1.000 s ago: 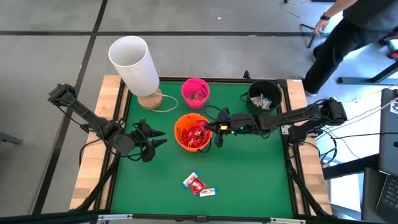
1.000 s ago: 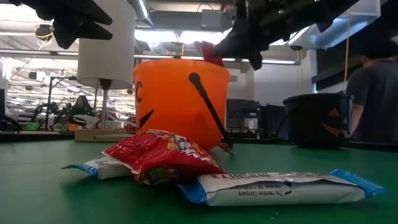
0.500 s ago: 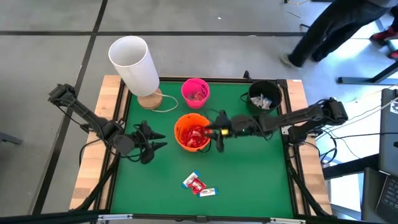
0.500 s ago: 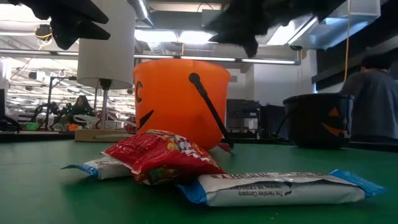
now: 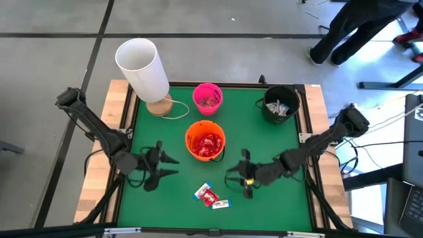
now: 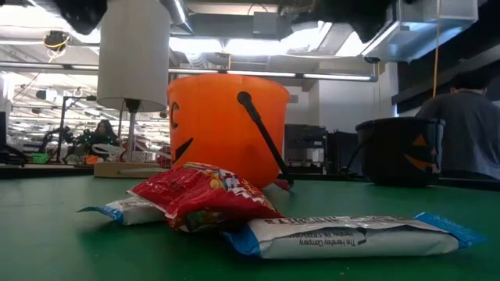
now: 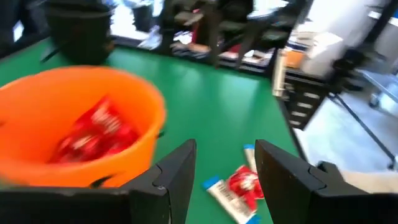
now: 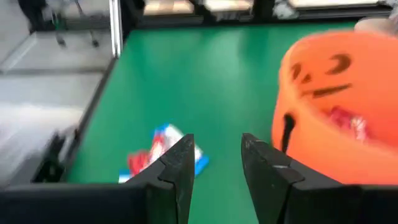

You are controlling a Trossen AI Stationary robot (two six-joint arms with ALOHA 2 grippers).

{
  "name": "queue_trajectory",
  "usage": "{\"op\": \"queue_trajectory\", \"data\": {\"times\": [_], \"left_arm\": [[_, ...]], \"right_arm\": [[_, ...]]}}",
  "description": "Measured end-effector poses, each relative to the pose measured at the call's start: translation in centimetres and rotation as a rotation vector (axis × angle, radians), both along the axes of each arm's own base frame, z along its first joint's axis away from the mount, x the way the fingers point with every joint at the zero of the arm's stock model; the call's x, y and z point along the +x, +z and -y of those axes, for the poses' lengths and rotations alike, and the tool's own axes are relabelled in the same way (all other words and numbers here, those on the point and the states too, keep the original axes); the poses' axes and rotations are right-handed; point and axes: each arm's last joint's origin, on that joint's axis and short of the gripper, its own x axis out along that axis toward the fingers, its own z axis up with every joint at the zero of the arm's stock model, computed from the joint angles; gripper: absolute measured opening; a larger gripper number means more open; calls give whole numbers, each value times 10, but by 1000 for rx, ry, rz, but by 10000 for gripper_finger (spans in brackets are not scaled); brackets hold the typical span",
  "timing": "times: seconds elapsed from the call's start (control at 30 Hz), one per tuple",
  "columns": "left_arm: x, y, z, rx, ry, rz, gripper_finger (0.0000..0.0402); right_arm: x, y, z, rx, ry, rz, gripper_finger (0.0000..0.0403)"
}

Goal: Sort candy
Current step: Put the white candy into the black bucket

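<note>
Loose candy (image 5: pixel 211 196) lies flat on the green mat near the table's near edge: a red wrapper (image 6: pixel 207 195) resting on two white-and-blue bars (image 6: pixel 355 234). More red candy (image 5: pixel 207 143) fills the orange bucket (image 5: pixel 190 147). My left gripper (image 5: pixel 165 168) hovers open to the left of the loose candy (image 7: pixel 239 186). My right gripper (image 5: pixel 236 178) hovers open to its right, with the sweets (image 8: pixel 158 155) ahead of its fingers. Neither gripper holds anything.
A pink bucket (image 5: pixel 207 98) and a black bucket (image 5: pixel 281 104), each holding sweets, stand at the far side. A white lamp (image 5: pixel 142 66) stands at the far left corner. Bare green mat surrounds the loose candy. A person (image 5: pixel 357 26) walks beyond the far right corner.
My right gripper held a red candy above the orange bucket a second ago. It has since swung away toward the near edge and now hangs empty to the right of the loose candy. My left gripper has shifted a little toward the near edge.
</note>
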Motion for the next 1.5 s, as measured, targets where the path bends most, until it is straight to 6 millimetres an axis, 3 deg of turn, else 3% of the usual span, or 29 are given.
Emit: {"op": "queue_trajectory", "data": {"times": [0.23, 0.47, 0.7, 1.07, 1.3, 1.5], "left_arm": [[21, -20, 35, 91, -166, 55, 160], [39, -57, 54, 91, -267, -16, 160], [47, -80, 63, 97, -298, -42, 160], [53, -80, 59, 89, -270, -28, 160], [57, -78, 54, 79, -256, -18, 160], [58, -77, 54, 70, -260, -9, 160]], "right_arm": [[-4, -31, -34, -20, 62, -69, 127], [8, -76, -46, 34, 106, -193, 127], [14, -108, -55, 114, 183, -286, 127], [4, -113, -67, 168, 199, -339, 127], [4, -112, -73, 34, 159, -265, 127], [14, -112, -81, 16, 186, -269, 134]]}}
